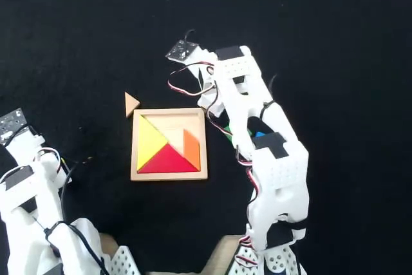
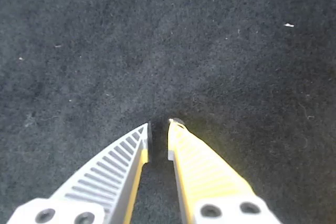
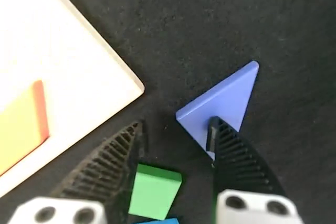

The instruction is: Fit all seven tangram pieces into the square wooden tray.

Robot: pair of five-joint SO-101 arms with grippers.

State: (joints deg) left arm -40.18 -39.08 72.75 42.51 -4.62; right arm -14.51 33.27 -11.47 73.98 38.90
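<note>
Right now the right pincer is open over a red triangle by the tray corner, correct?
Not red: the triangle is blue, as the right wrist view shows. The right pincer is open over it by the tray corner.

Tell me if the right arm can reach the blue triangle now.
Probably yes: the right claw is open right at the blue triangle, one finger overlapping its edge. Neither the green piece nor the tray lies between them.

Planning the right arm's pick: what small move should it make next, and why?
Probably shift the right gripper sideways so the blue triangle sits inside its opening. The jaws stand open, but one fingertip lies over the triangle, not beside it, so closing now would likely miss.
</note>
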